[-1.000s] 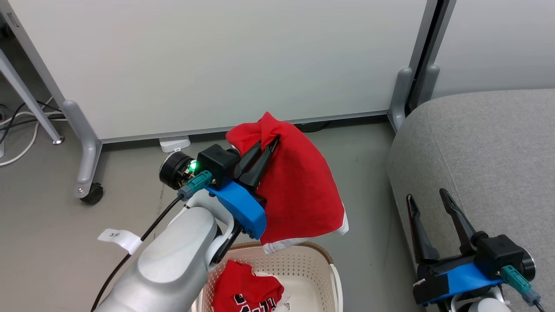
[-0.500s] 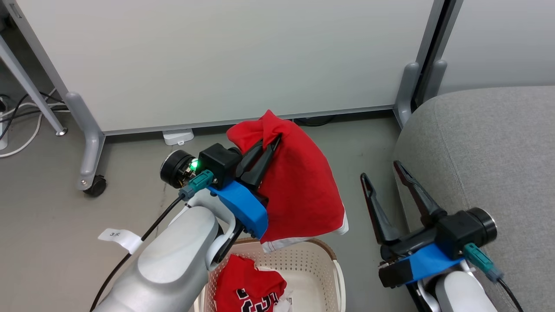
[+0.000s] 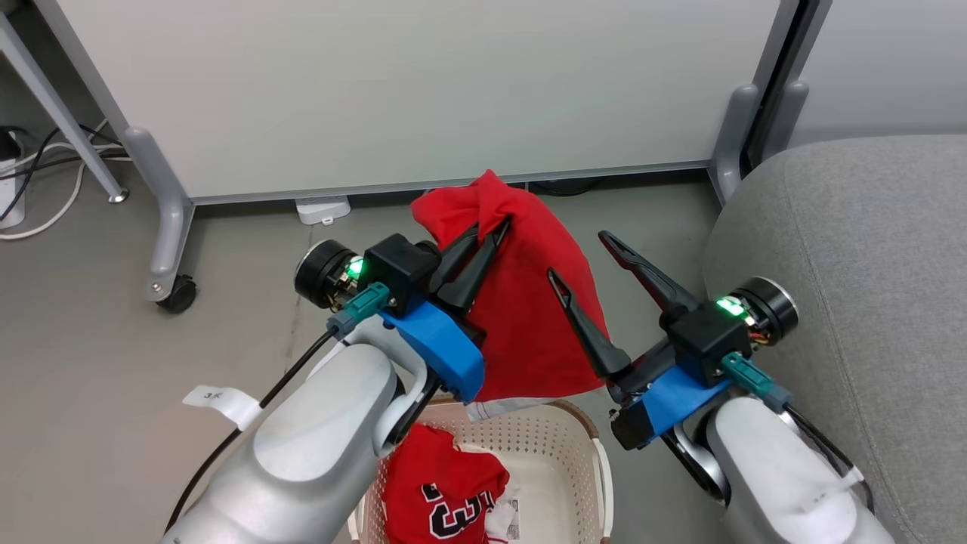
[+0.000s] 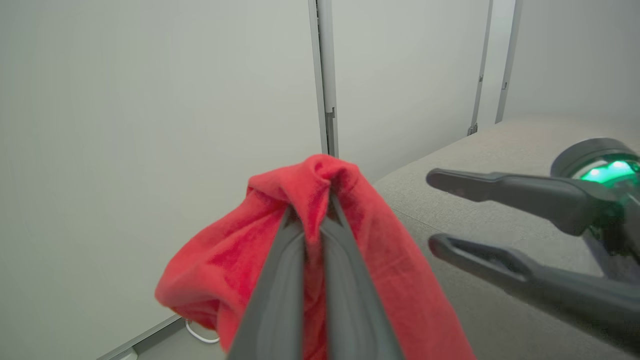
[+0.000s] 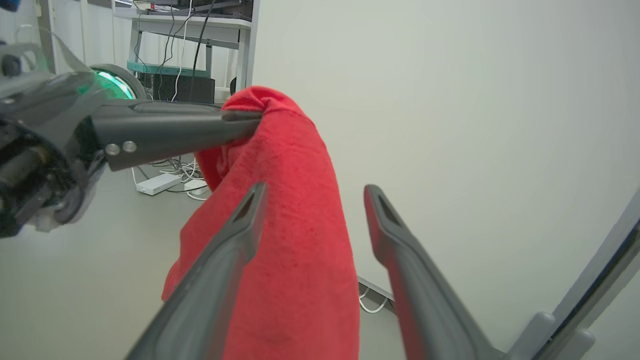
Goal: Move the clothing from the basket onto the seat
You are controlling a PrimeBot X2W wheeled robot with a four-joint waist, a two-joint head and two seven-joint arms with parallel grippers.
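My left gripper is shut on the top fold of a plain red garment, which hangs above the cream basket. A second piece of clothing, red with white and black marks, lies inside the basket. My right gripper is open just right of the hanging garment, one finger in front of the cloth. In the right wrist view its fingers straddle the red garment's right edge, with the left gripper pinching the cloth higher up. The grey seat is at the right.
White partition panels stand behind on grey feet, one with a black caster. A white power block lies at the panel's base. Cables trail at the far left. Grey floor lies between the basket and the seat.
My right gripper has swung up and left from beside the seat to the hanging red garment, staying open. The left gripper keeps its hold. The camera has shifted a little.
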